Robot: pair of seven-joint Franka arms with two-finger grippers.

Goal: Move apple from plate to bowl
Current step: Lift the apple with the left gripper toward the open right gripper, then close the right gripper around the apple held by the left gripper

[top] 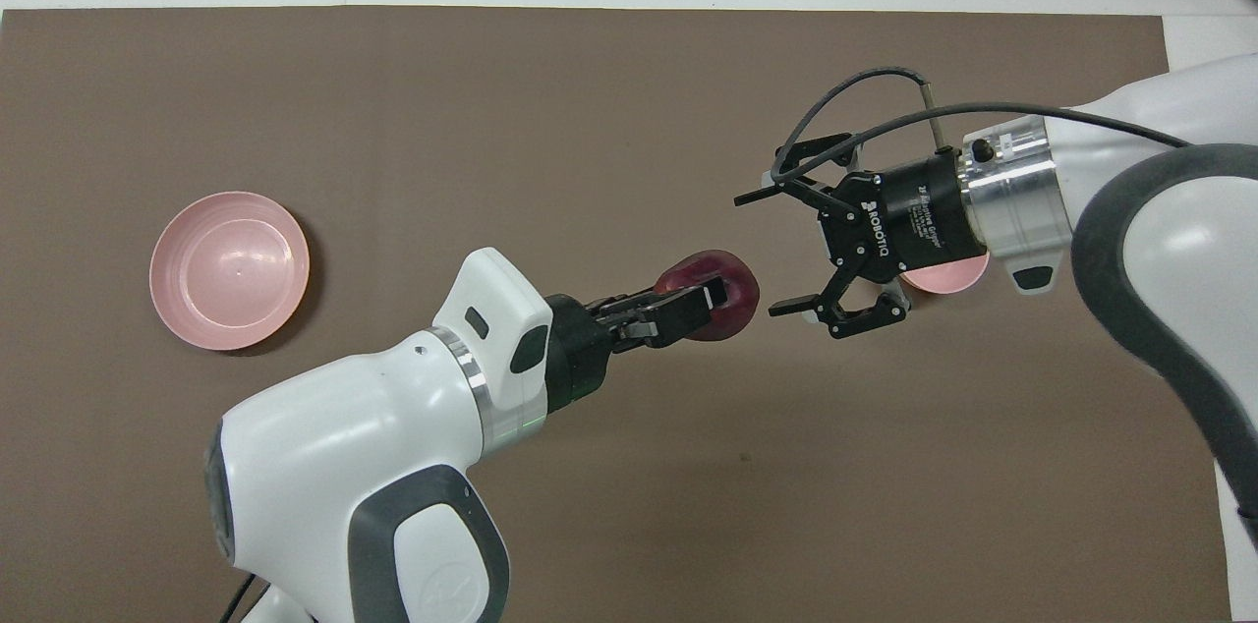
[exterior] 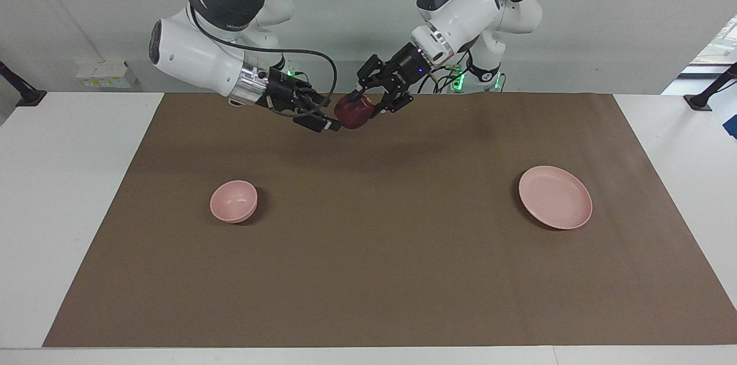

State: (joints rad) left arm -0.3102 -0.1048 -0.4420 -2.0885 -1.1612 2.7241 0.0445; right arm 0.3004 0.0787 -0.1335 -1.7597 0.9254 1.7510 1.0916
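My left gripper (exterior: 364, 105) is shut on the dark red apple (exterior: 351, 114) and holds it in the air over the brown mat, between the two arms. In the overhead view the apple (top: 735, 287) sits at the tip of the left gripper (top: 704, 301). My right gripper (exterior: 329, 114) is open and faces the apple from beside it; the overhead view shows a small gap between the right gripper (top: 759, 255) and the apple. The pink plate (exterior: 555, 197) lies empty toward the left arm's end. The pink bowl (exterior: 233, 201) stands empty toward the right arm's end.
A brown mat (exterior: 368, 273) covers most of the white table. In the overhead view the plate (top: 231, 269) shows whole, while the bowl (top: 945, 279) is mostly hidden under the right gripper's body. Nothing else stands on the mat.
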